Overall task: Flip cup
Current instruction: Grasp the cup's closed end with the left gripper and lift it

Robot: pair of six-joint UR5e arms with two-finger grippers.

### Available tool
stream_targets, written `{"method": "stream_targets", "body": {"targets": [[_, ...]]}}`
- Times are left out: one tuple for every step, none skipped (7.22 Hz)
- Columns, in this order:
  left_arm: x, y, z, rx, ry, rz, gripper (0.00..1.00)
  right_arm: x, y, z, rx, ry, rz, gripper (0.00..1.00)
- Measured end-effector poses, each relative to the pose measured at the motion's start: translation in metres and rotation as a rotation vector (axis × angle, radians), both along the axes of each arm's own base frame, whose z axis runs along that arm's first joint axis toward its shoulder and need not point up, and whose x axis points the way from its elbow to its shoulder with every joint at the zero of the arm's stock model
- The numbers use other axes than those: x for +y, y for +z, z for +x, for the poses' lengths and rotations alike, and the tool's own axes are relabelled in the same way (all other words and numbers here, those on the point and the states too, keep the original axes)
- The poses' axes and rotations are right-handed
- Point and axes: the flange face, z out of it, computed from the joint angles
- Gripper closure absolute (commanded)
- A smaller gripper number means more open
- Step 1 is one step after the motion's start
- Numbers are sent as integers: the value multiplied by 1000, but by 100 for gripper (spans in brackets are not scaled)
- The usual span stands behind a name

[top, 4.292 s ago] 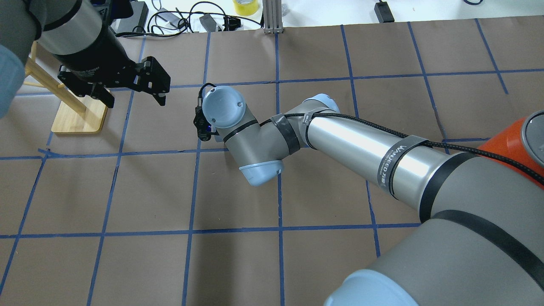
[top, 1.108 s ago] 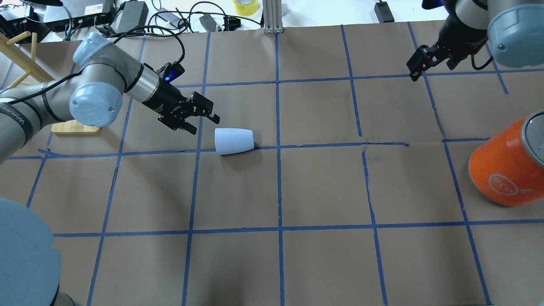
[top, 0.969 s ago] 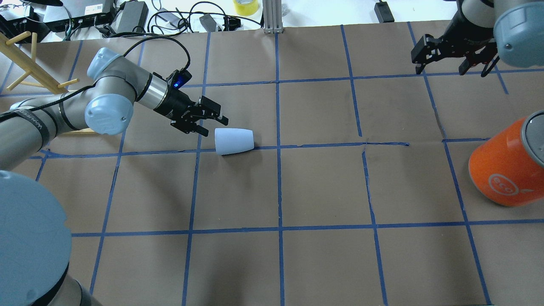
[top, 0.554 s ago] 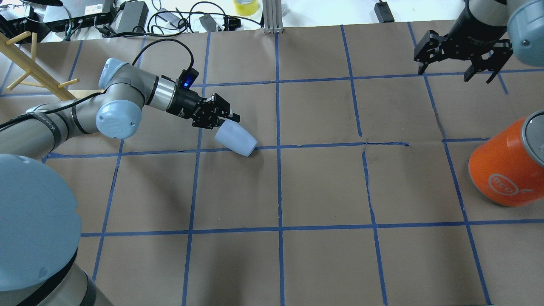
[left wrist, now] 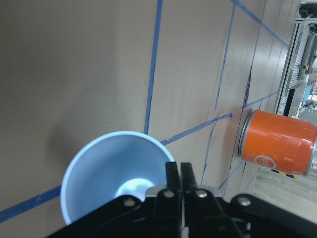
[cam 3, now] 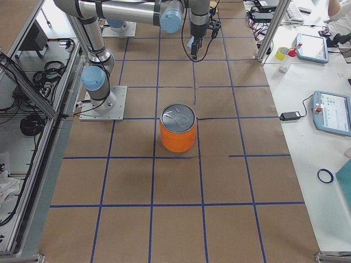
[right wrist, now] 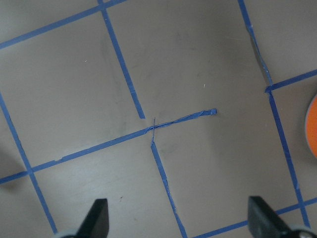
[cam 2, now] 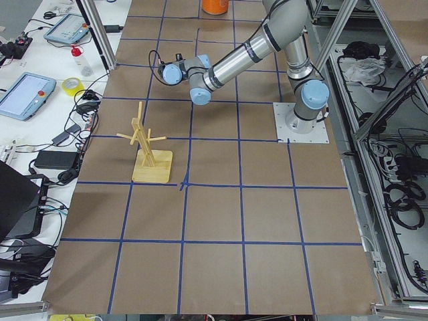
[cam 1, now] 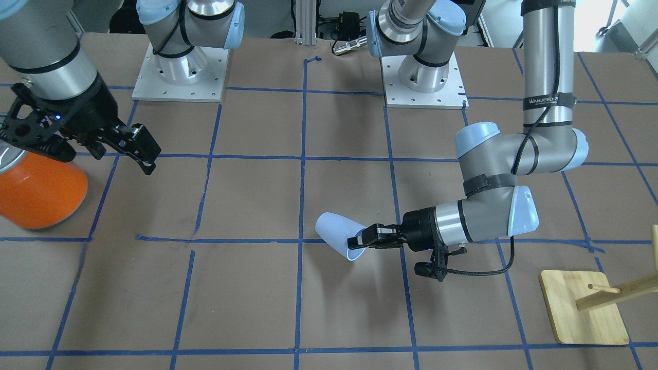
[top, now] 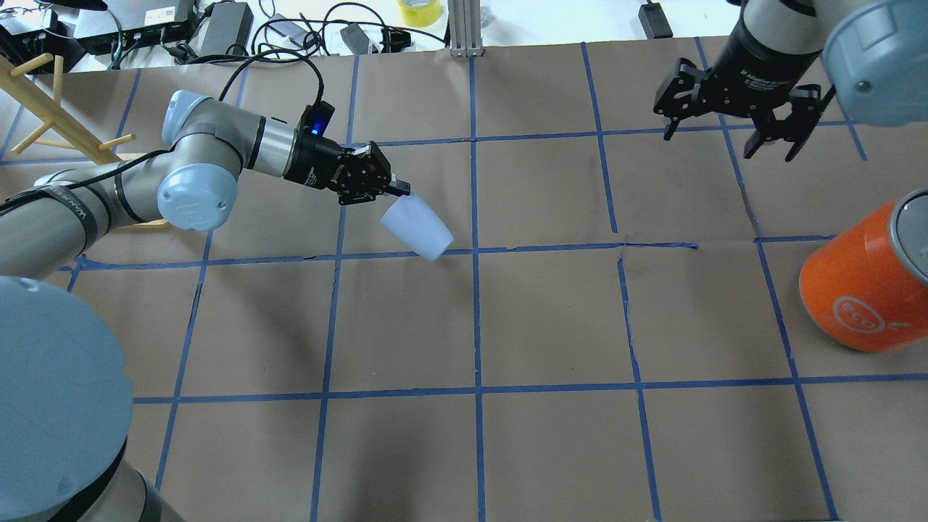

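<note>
the orange can runs off the overhead view's right edge; in the left wrist view the left tool covers the near rim of the cup.

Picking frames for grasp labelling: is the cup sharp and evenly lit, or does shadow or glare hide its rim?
Front-facing view: the cup is sharp, with a soft shadow on the table. Overhead view: crisp, no glare. Left wrist view: rim clear, bottom glowing bright, the dark fingers covering its near edge.
</note>
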Motion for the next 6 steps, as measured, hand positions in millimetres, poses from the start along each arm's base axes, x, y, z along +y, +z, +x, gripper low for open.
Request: {"method": "stream_targets", "body": {"targets": [[-5,17,2,-34,19,0,100,3,1,8,2,11,-1,0],[-14,40,9,-134,23,-26,100,4,2,10,3,16,-1,0],[-25,68,19,-281,19,-78,98,4,2,11,3,18,-1,0],[-35,95,31,-446,10,-147,98,4,2,12,3,19,-1,0],[-45,115,44,-633,-33,-262,98,5,2,12,3,20,-1,0],[-55,126,56,-798,-121,-420,98,5,2,12,3,21,0,0]]}}
